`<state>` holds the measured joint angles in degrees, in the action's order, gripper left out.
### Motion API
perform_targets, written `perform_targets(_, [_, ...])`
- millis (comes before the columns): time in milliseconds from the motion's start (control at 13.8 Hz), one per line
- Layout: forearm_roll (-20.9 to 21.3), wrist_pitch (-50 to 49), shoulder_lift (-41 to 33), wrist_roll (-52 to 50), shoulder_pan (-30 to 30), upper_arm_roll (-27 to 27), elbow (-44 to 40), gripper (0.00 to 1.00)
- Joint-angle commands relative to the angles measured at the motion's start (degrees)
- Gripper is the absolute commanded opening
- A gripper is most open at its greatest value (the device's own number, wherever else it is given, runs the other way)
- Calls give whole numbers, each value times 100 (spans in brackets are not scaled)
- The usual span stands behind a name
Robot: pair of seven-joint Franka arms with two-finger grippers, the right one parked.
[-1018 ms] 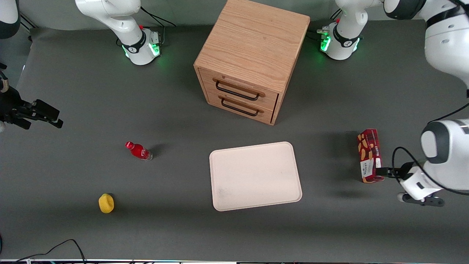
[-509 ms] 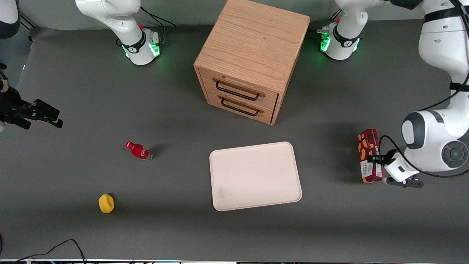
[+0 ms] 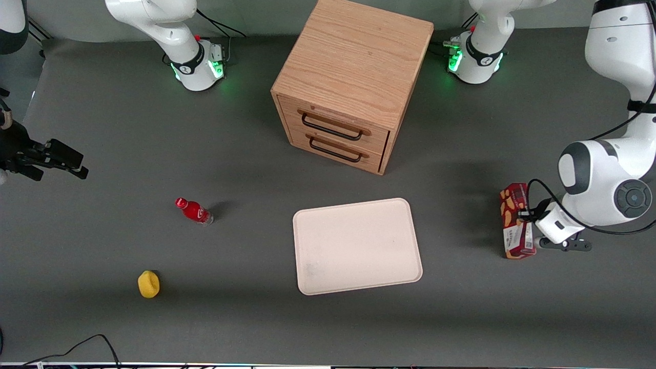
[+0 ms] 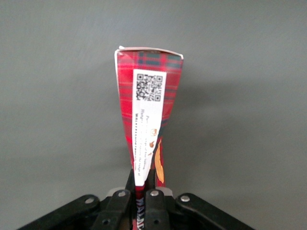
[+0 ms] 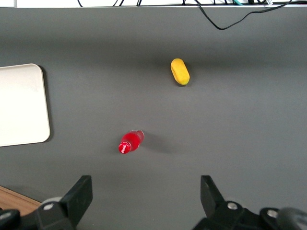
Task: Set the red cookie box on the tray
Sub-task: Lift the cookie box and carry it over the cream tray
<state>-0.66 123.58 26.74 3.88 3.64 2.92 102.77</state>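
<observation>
While the table is viewed from the front, a black cable [image 3: 77,346] is seen nearest the camera, toward the parked arm's end. Slightly farther off lies a small yellow object [image 3: 148,284], perhaps a lemon or sponge. A large cream-white tray [image 3: 357,246] with rounded corners rests flat near the middle of the dark grey table [image 3: 246,154], with nothing on it.

Toward the working arm's end, well apart from the tray, the red cookie box [image 3: 516,220] is found, long and narrow, printed with tan cookies and a white label. The gripper [image 3: 530,228] is closed on the box from the working arm's end. In the wrist view the red cookie box [image 4: 147,120] is seen clamped edge-on between the two dark fingers [image 4: 150,184], which are drawn in narrowly on its thin width. Whether the box is lifted clear of the table cannot be told.

A small red bottle [image 3: 193,210] is seen standing toward the parked arm's end. Farthest off stands a wooden two-drawer cabinet [image 3: 351,82].

The box is judged to be light, thin cardboard, stiff along its length but easily crushed across its faces. It is best pinched gently across the narrow width near the middle, so that it does not swing or slip.
</observation>
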Motion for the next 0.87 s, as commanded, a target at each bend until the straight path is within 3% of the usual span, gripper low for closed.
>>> perform_targets(0, [-30,-954,93,-922,-548,-55,-1141,0])
perform_targets(291, [-57,-2012,279,-1968,-996,24,-2313,0])
perform_targets(509, [-153,-1961,305,-2512,-1102,296,-2332,0])
perform_targets(800, [-162,-1242,902,-2893,-1778,376,-2349,0])
